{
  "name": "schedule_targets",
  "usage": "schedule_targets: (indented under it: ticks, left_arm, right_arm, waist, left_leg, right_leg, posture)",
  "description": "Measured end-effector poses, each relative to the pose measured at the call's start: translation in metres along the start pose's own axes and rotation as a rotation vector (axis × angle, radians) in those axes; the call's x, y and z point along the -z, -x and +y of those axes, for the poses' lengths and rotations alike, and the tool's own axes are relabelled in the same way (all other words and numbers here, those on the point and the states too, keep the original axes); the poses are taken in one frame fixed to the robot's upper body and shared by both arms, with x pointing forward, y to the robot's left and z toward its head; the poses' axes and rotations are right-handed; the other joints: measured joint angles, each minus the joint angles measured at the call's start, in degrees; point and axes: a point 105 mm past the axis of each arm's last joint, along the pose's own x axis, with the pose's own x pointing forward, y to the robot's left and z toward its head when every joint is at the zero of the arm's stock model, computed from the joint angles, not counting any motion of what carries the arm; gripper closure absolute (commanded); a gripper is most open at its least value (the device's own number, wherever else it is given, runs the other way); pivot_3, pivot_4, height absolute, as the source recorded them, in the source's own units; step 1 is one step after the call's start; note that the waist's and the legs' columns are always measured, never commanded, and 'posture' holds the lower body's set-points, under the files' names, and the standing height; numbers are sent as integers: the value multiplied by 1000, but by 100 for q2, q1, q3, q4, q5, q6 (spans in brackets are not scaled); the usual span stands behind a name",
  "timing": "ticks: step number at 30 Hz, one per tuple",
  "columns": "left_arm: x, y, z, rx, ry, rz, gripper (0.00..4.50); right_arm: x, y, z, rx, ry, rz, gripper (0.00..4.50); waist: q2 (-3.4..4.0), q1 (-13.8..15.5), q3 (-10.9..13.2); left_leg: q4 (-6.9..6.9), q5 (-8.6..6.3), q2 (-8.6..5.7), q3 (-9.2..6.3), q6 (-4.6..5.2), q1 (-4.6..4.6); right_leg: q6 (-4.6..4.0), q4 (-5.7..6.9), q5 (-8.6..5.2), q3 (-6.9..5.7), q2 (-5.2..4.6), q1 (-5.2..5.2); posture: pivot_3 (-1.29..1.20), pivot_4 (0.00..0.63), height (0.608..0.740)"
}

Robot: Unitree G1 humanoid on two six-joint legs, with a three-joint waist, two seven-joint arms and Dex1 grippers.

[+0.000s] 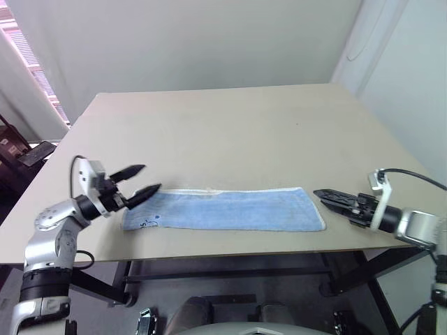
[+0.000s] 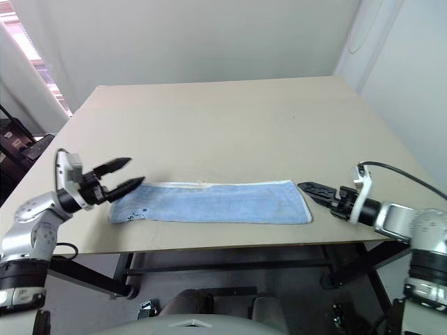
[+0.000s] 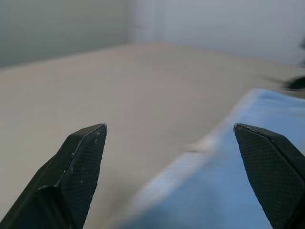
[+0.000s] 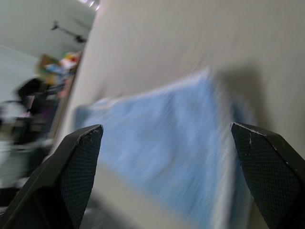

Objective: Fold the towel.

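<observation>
Lying flat, towel [image 1: 225, 209] tag unreadable.

even, soft daylight from the window [image 1: 21, 49] on the left; both wrist views smeared by motion blur.

left tool [image 1: 142, 179] spread wide, right tool [image 1: 327, 196] likewise

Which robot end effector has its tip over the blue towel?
The left end effector; its lower finger overlaps the towel. The right end effector sits just off the other end.
</observation>
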Motion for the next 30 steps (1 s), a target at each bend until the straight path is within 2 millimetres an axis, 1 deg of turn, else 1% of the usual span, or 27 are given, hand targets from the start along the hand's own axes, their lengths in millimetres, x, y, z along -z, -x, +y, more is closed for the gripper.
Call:
schedule_targets:
  ticks: [2,4,6,9,12,17,21,25,30]
  left_arm:
    - [3,-7,-13,61,19,26,0]
    - [12,-10,-24,101,42,58,0]
    - [20,-13,-29,108,58,74,0]
    - [26,-18,-33,121,64,85,0]
    - [29,-22,-36,133,73,87,0]
    - [27,-25,-35,132,62,88,0]
    - [27,-26,-35,133,53,95,0]
    - [28,-26,-35,125,56,96,0]
    - [30,-24,-37,122,62,102,0]
  right_arm:
    - [4,10,3,-17,-46,17,30]
    - [12,19,0,-7,-89,33,30]
    - [23,26,-6,5,-137,54,30]
    - [35,28,-10,12,-173,73,30]
    - [42,22,-12,3,-189,81,30]
    - [54,3,-17,-2,-223,101,30]
    - [60,-3,-18,18,-211,119,30]
    - [56,-10,-21,22,-231,76,30]
    - [44,-13,-29,44,-265,6,30]
  waist:
    - [-1,-4,1]
    - [-1,-12,2]
    - [-3,-9,3]
    - [-1,-16,4]
    - [-2,-21,4]
    - [0,2,7]
    - [-1,5,7]
    - [-6,-28,7]
    - [-5,-28,8]
  left_leg:
    - [3,-8,3,7,-12,8]
    - [1,-12,3,17,-13,14]
    - [1,-16,3,17,-8,13]
    - [0,-22,3,26,4,11]
    - [-4,-26,3,28,10,11]
    - [-4,-30,-1,27,18,10]
    - [-4,-35,-3,26,25,10]
    - [-3,-39,3,28,20,19]
    - [8,-40,4,30,19,30]
  right_leg:
    - [3,-2,-2,-2,0,8]
    - [11,-11,-8,-2,-6,16]
    - [11,-25,-8,-2,-8,20]
    - [2,-42,0,-2,-15,24]
    - [15,-64,9,-3,-15,31]
    - [27,-85,17,-4,-17,41]
    - [28,-92,17,-4,-19,46]
    - [28,-91,18,-5,-14,50]
    - [44,-103,9,-5,-15,54]
  posture:
    - [0,0,740]
    - [0,0,740]
    - [0,0,740]
    - [0,0,740]
    - [0,0,740]
    - [0,0,740]
    - [0,0,740]
    - [0,0,740]
    - [0,0,740]
